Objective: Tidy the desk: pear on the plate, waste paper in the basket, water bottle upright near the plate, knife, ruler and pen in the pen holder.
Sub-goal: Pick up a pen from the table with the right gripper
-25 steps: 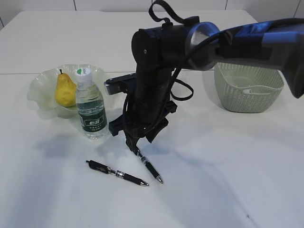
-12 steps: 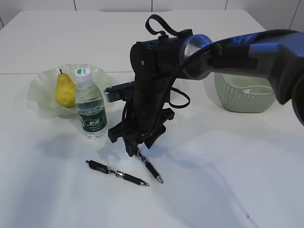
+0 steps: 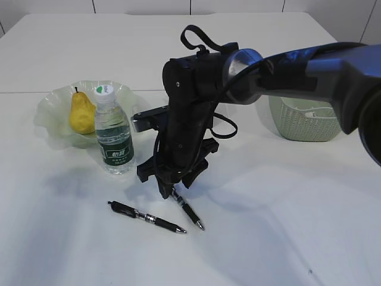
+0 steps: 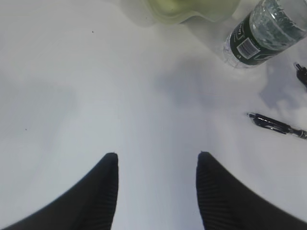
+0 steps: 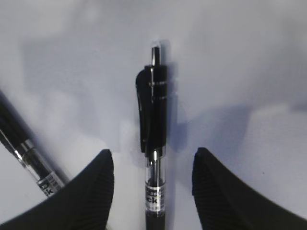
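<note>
i have the right gripper (image 3: 169,192) hanging low over the desk (image 3: 286,226), jaws parted about halfway and nothing in them. in the right wrist view the pen (image 5: 154,143) lies straight down the middle of the gap, clip end ahead of the fingertips, barrel running back between the two pads (image 5: 93,191), touching neither. a second pen (image 5: 29,153) lies off to the left of the left pad, angled away, close enough to matter.

to do this pick well i would drop straight down without drifting sideways, so the left pad lands between the two pens rather than on the second one. i would close on the barrel just behind the clip, where it looks plain and round, and stop the descent as the tips meet the desk, since the pen is thin and lies flat.

the left gripper (image 4: 156,191) is also about half open and empty, over bare desk, with the water bottle (image 4: 266,33) standing ahead and to its right beside the plate (image 4: 192,9). the pear (image 3: 81,112) sits on the plate. the basket (image 3: 309,122) is well off to the far side of the right arm. i cannot see the pen holder in any view, so its place needs finding before i carry anything.
</note>
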